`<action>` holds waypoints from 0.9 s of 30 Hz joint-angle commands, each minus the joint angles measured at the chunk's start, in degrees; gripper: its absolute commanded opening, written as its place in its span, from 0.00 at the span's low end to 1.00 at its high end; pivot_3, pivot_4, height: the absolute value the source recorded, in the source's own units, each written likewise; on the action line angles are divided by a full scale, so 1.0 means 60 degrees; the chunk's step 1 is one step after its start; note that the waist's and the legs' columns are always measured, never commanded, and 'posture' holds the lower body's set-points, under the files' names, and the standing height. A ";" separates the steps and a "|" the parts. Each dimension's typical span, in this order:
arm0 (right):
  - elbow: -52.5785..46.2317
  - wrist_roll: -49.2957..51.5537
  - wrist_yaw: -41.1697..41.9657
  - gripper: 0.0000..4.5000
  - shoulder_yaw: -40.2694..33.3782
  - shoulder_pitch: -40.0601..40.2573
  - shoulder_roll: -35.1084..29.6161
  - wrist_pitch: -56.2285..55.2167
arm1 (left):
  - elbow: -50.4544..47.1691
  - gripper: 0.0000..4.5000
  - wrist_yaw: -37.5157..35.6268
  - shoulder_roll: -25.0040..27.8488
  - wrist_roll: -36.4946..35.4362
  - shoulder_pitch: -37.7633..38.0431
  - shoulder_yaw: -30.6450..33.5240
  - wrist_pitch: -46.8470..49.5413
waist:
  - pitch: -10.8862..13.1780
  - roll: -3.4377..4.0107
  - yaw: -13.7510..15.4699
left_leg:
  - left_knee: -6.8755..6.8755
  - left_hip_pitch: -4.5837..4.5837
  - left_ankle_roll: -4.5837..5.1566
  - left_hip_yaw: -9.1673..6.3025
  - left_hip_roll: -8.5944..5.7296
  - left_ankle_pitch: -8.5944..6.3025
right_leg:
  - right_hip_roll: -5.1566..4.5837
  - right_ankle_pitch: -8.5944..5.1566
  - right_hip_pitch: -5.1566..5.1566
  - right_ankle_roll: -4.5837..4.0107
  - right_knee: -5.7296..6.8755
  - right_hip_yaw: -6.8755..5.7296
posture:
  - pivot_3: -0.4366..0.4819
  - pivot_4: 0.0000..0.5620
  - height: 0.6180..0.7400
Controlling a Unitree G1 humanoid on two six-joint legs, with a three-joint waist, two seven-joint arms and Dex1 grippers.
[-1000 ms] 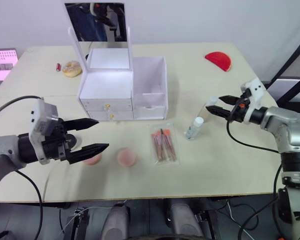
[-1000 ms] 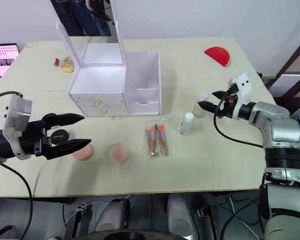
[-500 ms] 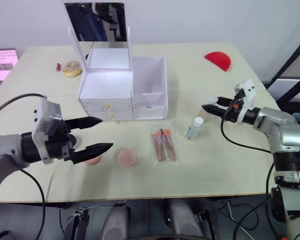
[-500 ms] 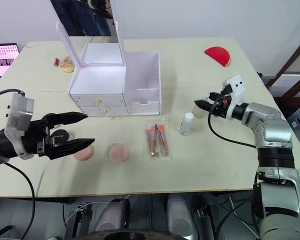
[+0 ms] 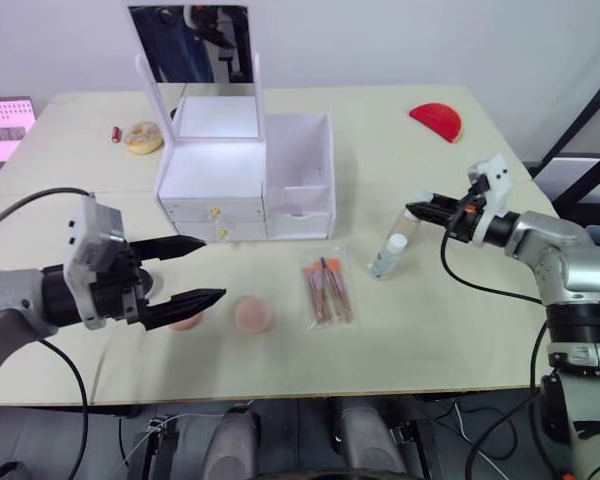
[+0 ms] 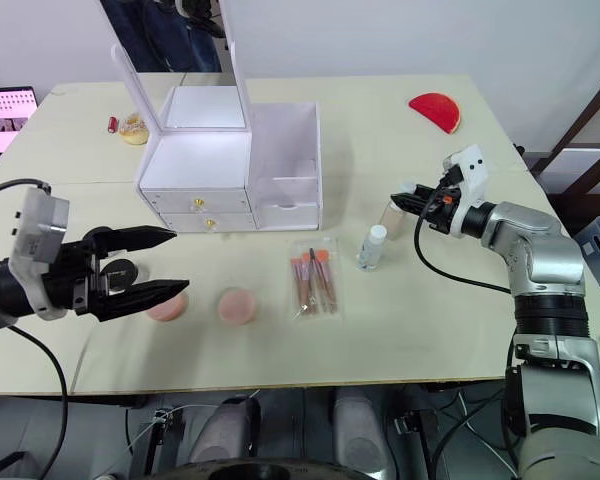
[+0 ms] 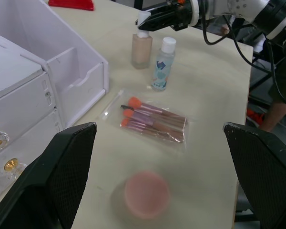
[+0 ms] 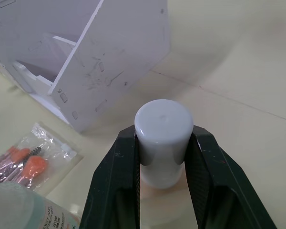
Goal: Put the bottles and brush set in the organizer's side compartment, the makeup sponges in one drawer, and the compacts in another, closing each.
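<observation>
Gripping white cap [image 8: 162, 125] of foundation bottle [image 7: 141, 50], right fingers [image 8: 120, 167] clamp it; left fingers [image 5: 185, 296] spread, empty.

Makeup items lying before the white organizer [image 5: 245, 180]

Foundation bottle [image 7: 141, 49] and clear bottle [image 7: 162, 64] standing upright — brush set [image 5: 326, 288], pink sponges [image 5: 253, 315] lying flat, drawers shut.

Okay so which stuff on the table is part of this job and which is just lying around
Job: organizer, foundation bottle, clear bottle, brush set, two pink sponges, compact.
Lying about: red wedge, doughnut-like ring, small red item.
</observation>
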 commanded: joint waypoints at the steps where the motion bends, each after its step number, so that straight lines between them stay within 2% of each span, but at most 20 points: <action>1: -0.1068 0.0318 0.0091 0.17 -0.0306 -0.0313 -0.0187 0.0054 | -0.0070 1.00 -0.0036 0.0106 0.0076 0.0050 0.0066 -0.0148 | 0.0006 0.0010 -0.0001 | -0.0001 0.0000 0.0000 0.0000 0.0000 0.0000 | 0.0000 0.0000 0.0000 0.0000 0.0000 0.0000 | 0.48 0.27 1.00; 7: -0.2465 0.0948 0.0332 0.17 -0.0129 -0.1190 -0.0461 0.1293 | -0.0002 1.00 -0.0056 0.0086 0.0187 0.0134 0.0099 -0.0201 | 0.0018 0.0030 -0.0006 | -0.0001 0.0001 0.0000 0.0000 0.0000 0.0000 | 0.0000 0.0000 0.0000 0.0000 0.0000 0.0000 | 0.48 0.27 1.00; 14: -0.2686 0.1449 -0.0020 0.17 0.0603 -0.3702 0.0191 0.3103 | 0.0037 1.00 0.0036 -0.0043 0.0270 0.0217 0.0151 -0.0275 | 0.0019 0.0031 -0.0008 | -0.0009 0.0001 0.0000 -0.0005 0.0001 0.0000 | 0.0002 -0.0001 -0.0004 -0.0002 -0.0001 -0.0001 | 0.48 0.27 1.00; 21: -0.1293 0.0930 0.0518 0.17 0.1604 -0.4820 0.1165 0.2325 | 0.0081 1.00 0.0142 -0.0113 0.0277 0.0238 0.0156 -0.0312 | 0.0020 0.0031 0.0008 | -0.0006 -0.0010 0.0000 -0.0005 0.0000 0.0000 | 0.0001 -0.0001 -0.0004 0.0000 -0.0009 -0.0001 | 0.48 0.27 1.00; 27: 0.0893 -0.0192 0.1657 0.17 0.2617 -0.5245 0.1821 0.0327 | -0.0050 1.00 0.0283 -0.0132 0.0161 0.0307 0.0207 -0.0273 | 0.0021 0.0034 -0.0026 | -0.0009 -0.0007 0.0000 -0.0006 0.0000 0.0000 | 0.0002 0.0000 -0.0007 0.0001 -0.0004 -0.0001 | 0.48 0.27 1.00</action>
